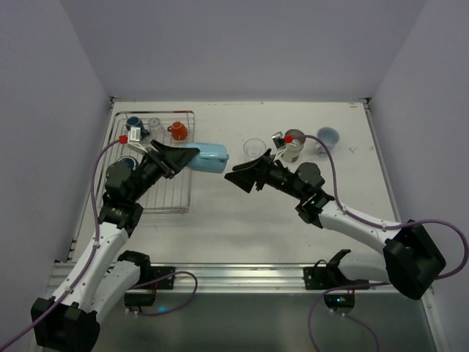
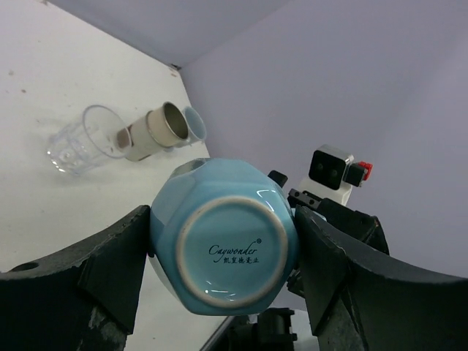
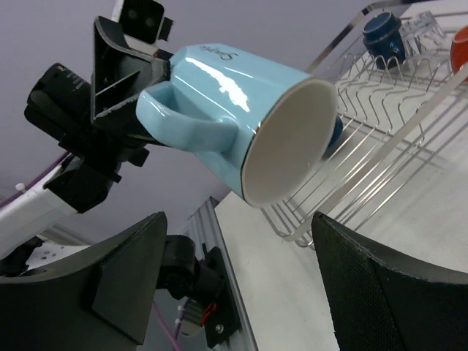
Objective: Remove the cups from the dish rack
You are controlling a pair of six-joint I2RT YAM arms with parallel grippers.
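The left gripper (image 1: 176,156) gripped the bottom of the pale mug (image 1: 209,156) and held it sideways in the air by the rack (image 1: 176,198). The mug looked hard, slippery and easy to break. Its handle seemed best to grab. The right gripper (image 1: 242,172) was wide open near its mouth. The rack held an orange mug (image 1: 178,131), a glass (image 1: 154,125) and a dark mug (image 1: 135,123).

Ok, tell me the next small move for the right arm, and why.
Probably ease the right gripper forward until it straddles the rim of the light blue mug. The left gripper grips that mug at its base, sideways in the air beside the dish rack, mouth pointing at the right gripper, whose jaws stand open and empty just short of it. It looks like a handover.
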